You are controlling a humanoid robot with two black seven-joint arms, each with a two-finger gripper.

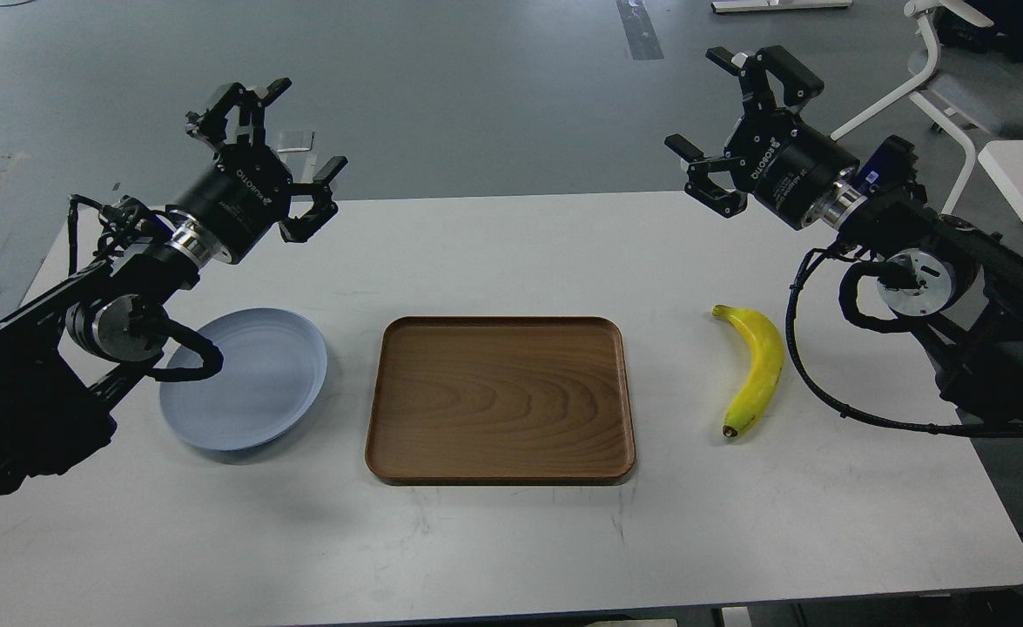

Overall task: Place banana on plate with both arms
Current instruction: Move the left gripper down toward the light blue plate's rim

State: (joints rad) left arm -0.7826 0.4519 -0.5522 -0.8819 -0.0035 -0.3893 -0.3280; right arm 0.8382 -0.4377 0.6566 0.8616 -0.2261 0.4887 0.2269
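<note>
Start of task — both grippers, left point(278, 144) and right point(729, 113), raised and agape; banana point(753, 368) right, plate point(250, 383) left — next, reach for banana.

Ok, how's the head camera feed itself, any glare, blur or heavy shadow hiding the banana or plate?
Head view: sharp, evenly lit. The banana is crisp with only a faint shadow; the plate is partly covered by the left arm's joint and cable, not by glare. Soft sheen on the wooden tray and table. Both grippers, left and right, read clearly, open.
</note>
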